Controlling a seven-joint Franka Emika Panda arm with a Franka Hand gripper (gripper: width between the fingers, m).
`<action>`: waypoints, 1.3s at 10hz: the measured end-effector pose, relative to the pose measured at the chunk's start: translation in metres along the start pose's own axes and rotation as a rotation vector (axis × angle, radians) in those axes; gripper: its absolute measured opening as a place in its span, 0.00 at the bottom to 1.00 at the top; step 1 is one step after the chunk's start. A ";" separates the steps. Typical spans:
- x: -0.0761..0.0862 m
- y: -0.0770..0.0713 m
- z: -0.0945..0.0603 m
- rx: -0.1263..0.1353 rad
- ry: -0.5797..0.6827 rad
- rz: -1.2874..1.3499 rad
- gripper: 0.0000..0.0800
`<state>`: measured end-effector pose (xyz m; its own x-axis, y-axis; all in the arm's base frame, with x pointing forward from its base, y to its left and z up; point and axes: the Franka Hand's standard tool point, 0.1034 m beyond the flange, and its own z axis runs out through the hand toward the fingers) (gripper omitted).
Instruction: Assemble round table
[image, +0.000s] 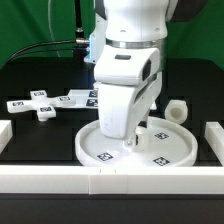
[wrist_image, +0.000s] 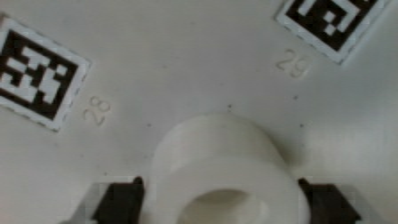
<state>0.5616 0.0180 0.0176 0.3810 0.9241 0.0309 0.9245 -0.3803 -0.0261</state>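
Two fingers clamped on the leg, over the disc

Both fingers (wrist_image: 119, 200) press on opposite sides of the leg (wrist_image: 222, 165); the jaws are closed on it, and the white cylinder fills the gap between them, with no space showing at either side. The grip sits on the leg's round flank, likely so that the free end points away from the palm and can meet the disc square-on; a hold across the ends would block that face. Just beyond the fingertips lies the disc (image: 88, 150); two tags (wrist_image: 39, 72) on its flat inner face flank the leg's far end; whether that end touches the face or hangs just clear of it I cannot tell. The disc lies flat, which I judge is meant to give the leg a steady seat near the middle. Farther out from the fingers, well apart and off the disc toward the exterior view's left, the cross (image: 45, 105) lies on the dark table (image: 30, 135), untouched; it probably waits for a later step. The gripper (image: 136, 138) points straight down; the wrist stands upright above it, and the white arm rises near vertical over the disc's middle; the pose suits a straight push or a twist about the leg's axis.
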 end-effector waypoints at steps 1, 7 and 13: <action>0.005 0.000 0.000 -0.001 0.003 -0.003 0.51; 0.021 -0.004 0.001 0.007 0.007 0.033 0.51; 0.014 -0.011 -0.016 -0.011 0.005 0.083 0.81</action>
<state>0.5568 0.0341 0.0347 0.4568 0.8889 0.0339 0.8896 -0.4564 -0.0177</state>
